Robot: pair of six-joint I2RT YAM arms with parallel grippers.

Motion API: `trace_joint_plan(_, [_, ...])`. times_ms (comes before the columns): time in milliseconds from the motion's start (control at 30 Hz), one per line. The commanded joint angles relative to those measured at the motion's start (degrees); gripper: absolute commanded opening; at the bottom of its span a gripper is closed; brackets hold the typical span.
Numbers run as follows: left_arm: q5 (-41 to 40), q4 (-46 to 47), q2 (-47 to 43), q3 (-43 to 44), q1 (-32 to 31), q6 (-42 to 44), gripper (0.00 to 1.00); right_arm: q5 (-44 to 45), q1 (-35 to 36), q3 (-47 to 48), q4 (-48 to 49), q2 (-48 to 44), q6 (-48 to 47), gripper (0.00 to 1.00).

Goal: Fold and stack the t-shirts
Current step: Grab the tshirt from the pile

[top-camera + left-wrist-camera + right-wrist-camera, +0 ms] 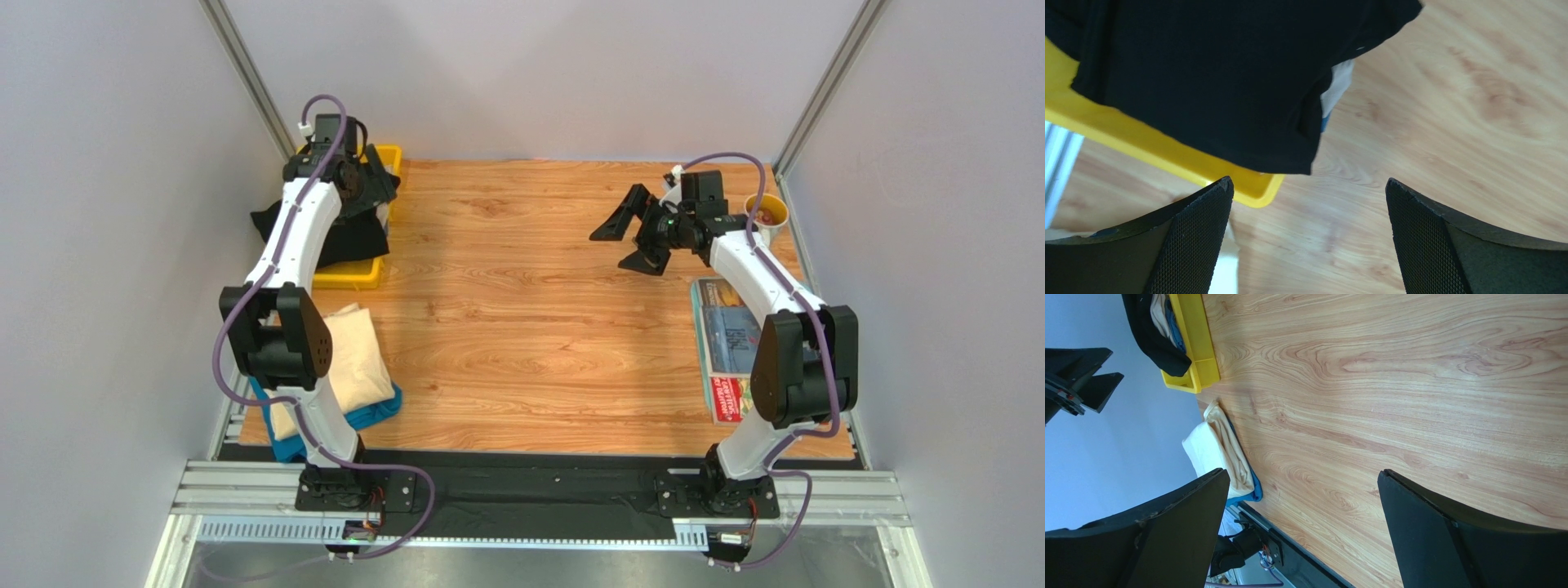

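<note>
the left claw point(1309, 190) hangs wide open over the black t-shirt point(1211, 73) at the far-left corner of the table point(1475, 122), seemingly poised to grab it.

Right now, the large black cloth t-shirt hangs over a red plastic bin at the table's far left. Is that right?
No: the plastic bin is yellow, not red, as the top external view shows. The black t-shirt does hang over it, far left.
</note>
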Motion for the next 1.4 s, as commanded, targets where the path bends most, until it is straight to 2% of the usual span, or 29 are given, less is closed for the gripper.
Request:
trace_joint_plan(0, [-10.7,2.9,-2.1,-2.7,-1.9,6.0,0.99,0.3,-0.1,0.4,-1.2,-1.6,-0.1,1.0])
trace_joint_plan(167, [-5.9,-2.1,6.3,6.4,-0.7,6.8,1.0,-0.4,-0.1,-0.6,-0.6,-1.9,0.3,1.0])
trace_joint_plan(467, [-6.9,-0.1,11.3,9.5,0.3,10.5,0.99,-1.2,-0.4,-2.1,-0.5,-3.3,-0.2,1.0])
trace_joint_plan(600, [-7.7,1.2,13.0,9.4,1.7,10.9,0.96,-2.2,-0.7,-2.6,-0.6,-3.1,-0.5,1.0])
trace_joint_plan(633, [-8.3,1.7,13.3,9.3,1.8,11.0,0.93,-2.4,-0.8,-2.6,-0.5,-3.2,-0.5,1.0])
trace_joint_plan(767, [-11.0,1.5,15.4,8.9,1.7,10.9,0.7,-3.4,-1.0,-2.2,-0.3,-2.1,-0.8,1.0])
trace_joint_plan(900, [-10.3,2.4,15.8,5.8,1.7,9.3,0.67,-5.2,-1.0,-2.1,0.6,-1.2,-0.5,1.0])
trace_joint_plan(1000, [-8.1,3.8,15.8,3.9,1.7,7.9,0.59,-6.0,-1.0,-1.8,0.8,-0.5,-0.6,1.0])
trace_joint_plan(1033, [-7.5,4.7,15.7,3.6,1.7,7.8,0.48,-6.1,-1.0,-1.5,0.7,-0.1,-0.6,1.0])
trace_joint_plan(1100, [-6.6,5.1,15.8,3.0,1.7,7.7,0.31,-6.2,-1.0,-1.4,0.7,0.0,-0.6,1.0])
trace_joint_plan(1133, [-6.5,5.2,15.8,3.0,1.8,7.7,0.0,-6.2,-1.0,-1.3,0.7,0.3,-0.8,1.0])
trace_joint_plan(1367, [-5.0,4.4,11.3,5.4,1.6,5.3,0.0,-7.5,-1.0,-1.0,1.1,1.0,-0.9,1.0])
